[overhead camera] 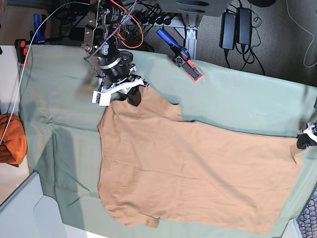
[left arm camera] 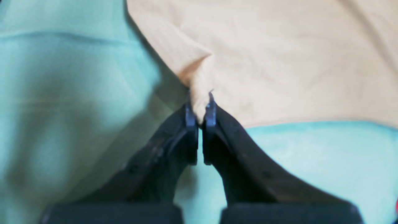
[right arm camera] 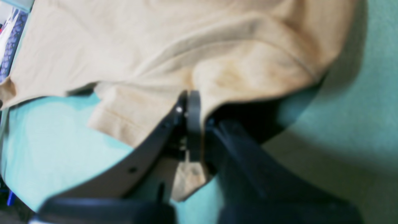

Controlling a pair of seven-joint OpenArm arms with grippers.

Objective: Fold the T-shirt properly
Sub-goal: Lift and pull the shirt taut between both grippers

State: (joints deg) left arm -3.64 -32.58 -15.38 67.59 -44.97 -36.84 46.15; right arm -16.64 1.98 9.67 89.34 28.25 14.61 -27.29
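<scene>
The tan T-shirt (overhead camera: pixel 198 173) lies spread flat on the sage-green table cloth (overhead camera: pixel 237 99), its hem toward the right. At the shirt's upper left corner, by the sleeve, my right gripper (overhead camera: pixel 135 97) is shut on the fabric. The right wrist view shows its fingers (right arm camera: pixel 190 102) closed on a raised fold of the T-shirt (right arm camera: pixel 236 77). My left gripper (overhead camera: pixel 303 143) is at the far right edge, at the hem corner. In the left wrist view it (left arm camera: pixel 201 107) is shut on a small pinched peak of the T-shirt (left arm camera: pixel 279 62).
A deep-orange cloth bundle (overhead camera: pixel 10 139) sits at the left edge of the table. A blue and red tool (overhead camera: pixel 181 54) lies at the cloth's far edge. Behind the table are power adapters (overhead camera: pixel 235 25) and cables. A white panel corner (overhead camera: pixel 25 208) is at the lower left.
</scene>
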